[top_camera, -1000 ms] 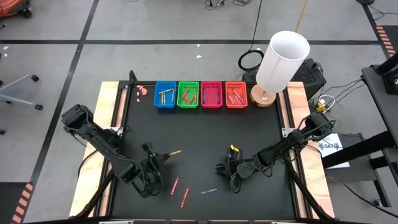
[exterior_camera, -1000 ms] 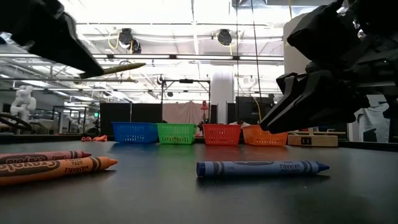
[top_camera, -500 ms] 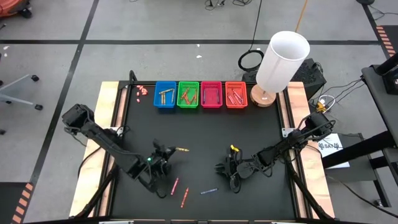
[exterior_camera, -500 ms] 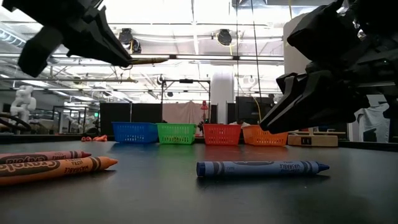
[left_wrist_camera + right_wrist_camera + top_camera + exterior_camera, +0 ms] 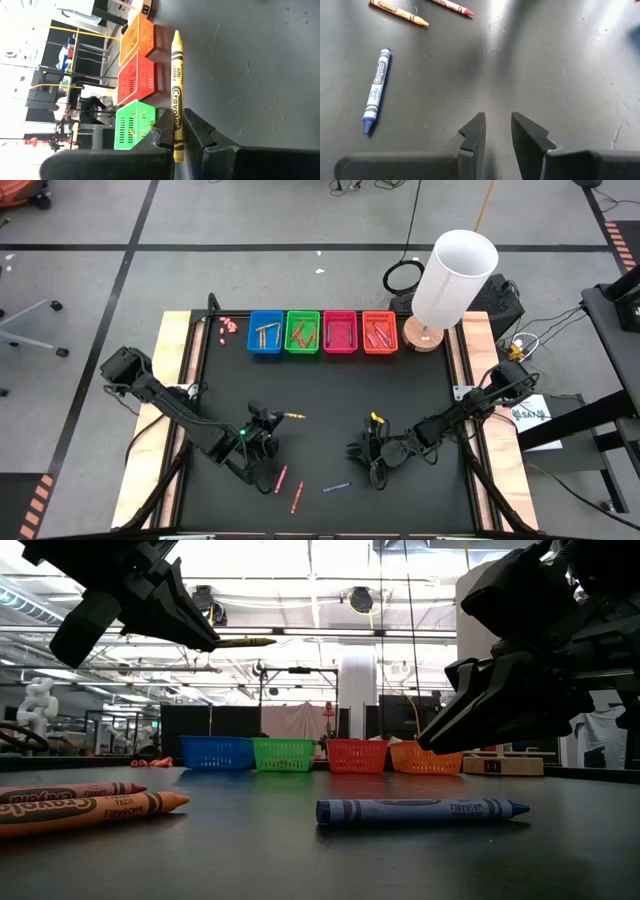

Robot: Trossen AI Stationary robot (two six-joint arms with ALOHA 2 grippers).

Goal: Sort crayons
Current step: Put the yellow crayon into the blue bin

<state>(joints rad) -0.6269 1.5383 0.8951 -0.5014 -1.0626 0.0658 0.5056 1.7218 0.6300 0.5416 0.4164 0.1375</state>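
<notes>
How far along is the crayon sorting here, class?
Done: crayons already lie in the blue basket, green basket and orange basket. In hand: the left pincer grips a yellow crayon above the table. Left: a blue crayon, an orange crayon and a red crayon.

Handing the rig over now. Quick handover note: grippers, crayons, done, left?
Left gripper: shut on yellow crayon, lifted off the black table, pointing right across the table.
Right gripper: open, empty, low over the table.
Done: some crayons already lie in the blue basket, green basket and orange basket; pink basket contents unclear.
Left: blue crayon, orange crayon and red crayon loose on the table; yellow one needs dropping.
</notes>
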